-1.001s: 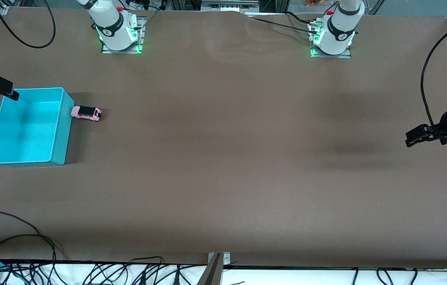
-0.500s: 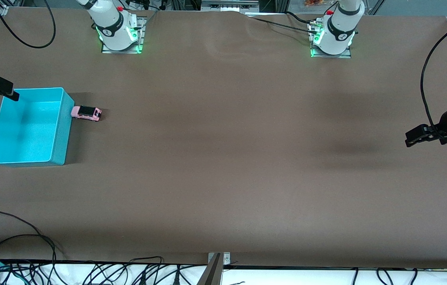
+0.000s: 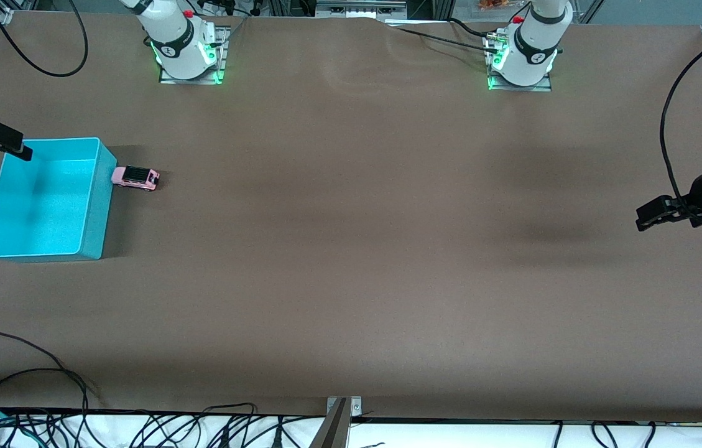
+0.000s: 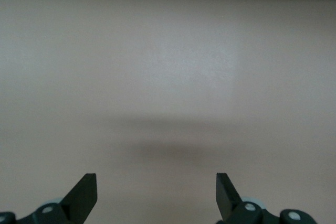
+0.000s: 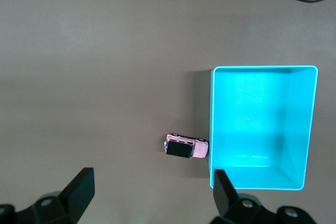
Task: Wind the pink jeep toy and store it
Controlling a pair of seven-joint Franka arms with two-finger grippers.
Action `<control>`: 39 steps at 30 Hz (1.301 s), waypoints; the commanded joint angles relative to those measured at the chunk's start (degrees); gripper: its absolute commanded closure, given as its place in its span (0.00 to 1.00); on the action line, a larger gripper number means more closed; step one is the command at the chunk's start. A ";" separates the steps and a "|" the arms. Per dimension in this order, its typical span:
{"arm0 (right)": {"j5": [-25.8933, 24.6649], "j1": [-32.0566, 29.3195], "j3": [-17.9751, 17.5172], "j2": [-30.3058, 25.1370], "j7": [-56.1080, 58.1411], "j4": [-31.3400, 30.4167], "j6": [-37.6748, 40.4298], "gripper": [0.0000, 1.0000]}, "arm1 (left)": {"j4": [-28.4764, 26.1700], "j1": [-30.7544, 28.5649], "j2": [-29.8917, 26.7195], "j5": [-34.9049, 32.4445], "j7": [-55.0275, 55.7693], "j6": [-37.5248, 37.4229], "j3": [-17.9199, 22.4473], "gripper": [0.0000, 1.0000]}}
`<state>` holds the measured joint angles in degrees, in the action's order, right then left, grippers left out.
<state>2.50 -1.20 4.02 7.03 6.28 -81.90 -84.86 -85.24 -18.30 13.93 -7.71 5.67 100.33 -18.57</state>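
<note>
Front view is showing the pink jeep toy (image 3: 135,178) sitting on the brown worktop (image 3: 351,249) toward the right arm's end, just beside the outer wall of the turquoise bin (image 3: 92,205), at the corner of the bin farther from the front camera. Whether the toy is touching that wall cannot be told. The toy is standing on its wheels, black roof up. The bin is sitting open side up with nothing inside it.

The right hand (image 3: 12,146) is hovering in the air high over the worktop beside the bin, on the toy's side, fingers pointing toward the bin. Right wrist view is looking straight down: both dark fingertips (image 5: 81,184) are standing wide apart with nothing between them, and the toy (image 5: 186,148) and bin (image 5: 262,182) are lying well below them.

The left hand (image 3: 652,213) is hanging over bare worktop at the left arm's end, well apart from the toy, and the left arm is waiting there. Left wrist view is showing its fingertips (image 4: 86,190) spread wide, gripping nothing.
</note>
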 commanded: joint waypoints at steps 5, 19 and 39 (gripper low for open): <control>-0.92 1.29 -0.07 0.79 -1.45 -1.86 0.39 0.00 | -1.33 -0.42 -1.45 1.38 -1.19 -0.13 -0.06 0.00; -1.80 1.64 -1.74 1.06 -5.40 -8.63 -5.58 0.00 | -1.33 -0.42 -1.45 1.38 -1.19 -0.13 -0.06 0.00; -2.06 1.64 -4.81 -1.75 -10.06 -27.42 -22.44 0.00 | -1.33 -0.42 -1.54 1.38 -1.19 -0.22 -0.06 0.00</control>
<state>1.55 0.65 -0.28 9.14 -2.61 -102.08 -102.73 -85.27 -18.30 13.93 -7.71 5.67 100.33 -18.58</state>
